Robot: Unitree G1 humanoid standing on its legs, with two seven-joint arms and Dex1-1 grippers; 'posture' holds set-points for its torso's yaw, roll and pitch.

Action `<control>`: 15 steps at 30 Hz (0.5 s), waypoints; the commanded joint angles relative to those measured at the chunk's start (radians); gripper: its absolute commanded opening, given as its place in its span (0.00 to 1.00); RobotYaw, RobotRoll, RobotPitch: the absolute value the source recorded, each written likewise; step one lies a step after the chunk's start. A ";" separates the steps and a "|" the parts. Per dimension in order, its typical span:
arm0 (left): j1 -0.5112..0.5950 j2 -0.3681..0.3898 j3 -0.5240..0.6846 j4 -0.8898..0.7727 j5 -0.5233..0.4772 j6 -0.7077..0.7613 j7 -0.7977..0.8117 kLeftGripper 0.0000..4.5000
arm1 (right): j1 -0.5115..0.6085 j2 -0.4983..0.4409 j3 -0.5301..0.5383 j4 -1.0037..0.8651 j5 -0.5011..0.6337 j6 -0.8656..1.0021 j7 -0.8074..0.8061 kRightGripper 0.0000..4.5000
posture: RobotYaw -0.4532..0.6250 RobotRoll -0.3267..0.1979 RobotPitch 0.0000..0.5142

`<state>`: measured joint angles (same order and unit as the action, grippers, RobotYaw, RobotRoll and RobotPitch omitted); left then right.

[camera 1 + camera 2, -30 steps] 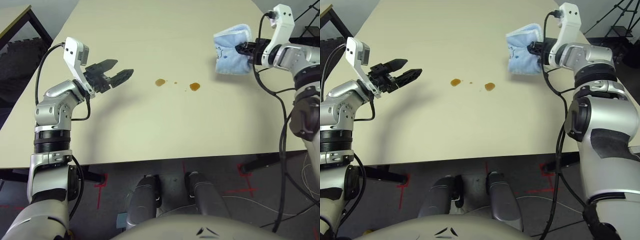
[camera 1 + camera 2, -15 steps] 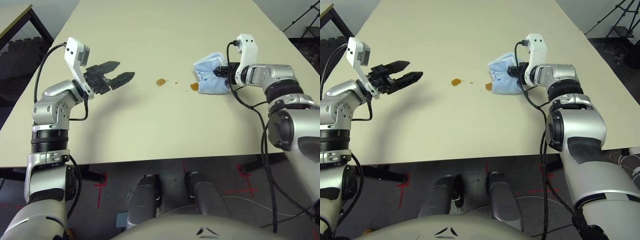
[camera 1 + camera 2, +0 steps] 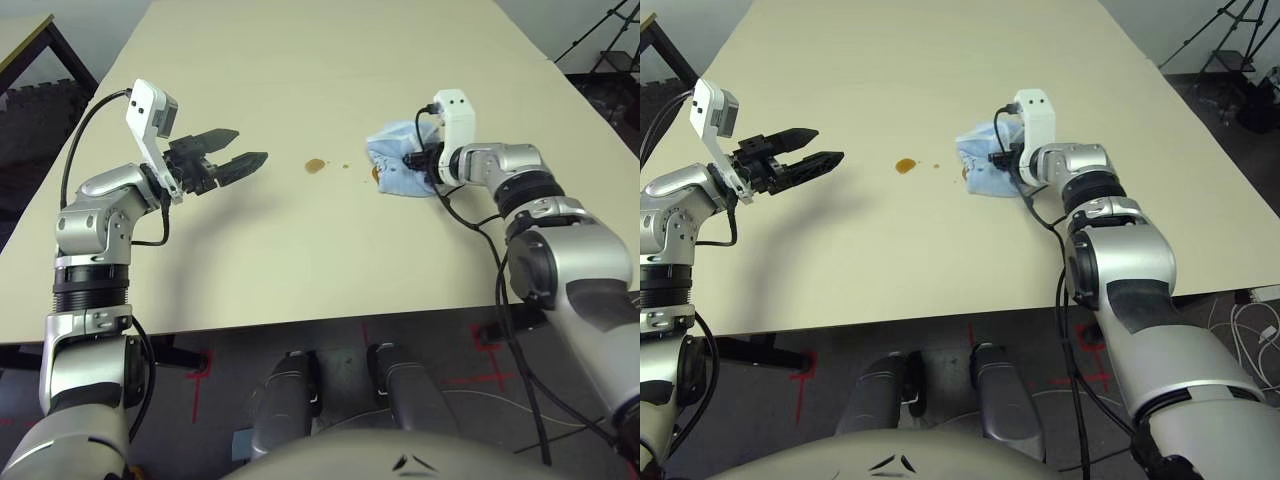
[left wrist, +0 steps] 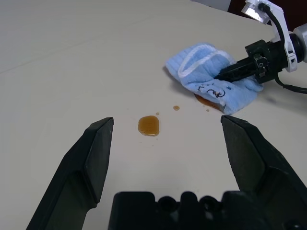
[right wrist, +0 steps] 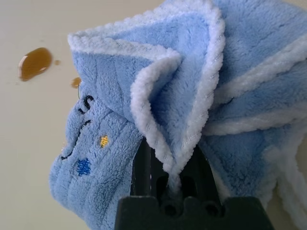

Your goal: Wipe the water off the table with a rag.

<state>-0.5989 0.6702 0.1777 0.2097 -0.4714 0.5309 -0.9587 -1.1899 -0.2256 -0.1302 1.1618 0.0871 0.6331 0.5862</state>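
Wiping is in hand, judging by the head views: the right claw (image 3: pixel 418 160), clamped on a fold of the rag (image 3: pixel 392 170), has the cloth down on the counter (image 3: pixel 300 60) with its leading edge over the nearer drop. Only a sliver of amber shows at that edge. The far drop (image 3: pixel 316 165) lies bare just beyond, with tiny specks between it and the cloth. The left claw (image 3: pixel 238 161) hangs above the counter well apart from the spill, fingers spread and holding nothing.

Left wrist view: between its own parted fingers the bare drop (image 4: pixel 148 125) sits whole and untouched, a speck (image 4: pixel 176 108) lies beside it, and a brown smear peeks from under the rag's (image 4: pixel 211 81) lower edge. The right claw's black fingers (image 4: pixel 237 70) reach into the cloth.

Right wrist view: the rag (image 5: pixel 192 96) is bunched over the claw, pinched at a white-edged fold, and the bare drop (image 5: pixel 34 63) lies off past the cloth's corner.

Next, I judge, the cloth needs dragging flat across the specks and over that remaining drop, pressed down enough to soak rather than smear.
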 commanded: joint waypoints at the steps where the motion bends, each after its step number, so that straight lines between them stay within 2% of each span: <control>1: 0.014 0.007 -0.002 -0.013 -0.004 0.009 -0.004 1.00 | 0.037 0.058 0.010 -0.029 0.031 0.093 0.033 0.01 | 0.34 0.62 0.28; 6: 0.013 0.004 -0.007 -0.009 -0.002 0.007 -0.006 1.00 | 0.068 0.072 0.017 -0.089 0.034 0.122 0.007 0.01 | 0.33 0.62 0.29; 15: 0.032 0.042 0.009 0.034 0.014 -0.015 -0.029 1.00 | 0.032 -0.048 -0.062 0.026 0.034 -0.074 -0.192 0.01 | 0.33 0.62 0.28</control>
<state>-0.5860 0.6909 0.1783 0.2161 -0.4690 0.5266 -0.9714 -1.1607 -0.2403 -0.1762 1.1440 0.1340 0.5857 0.4546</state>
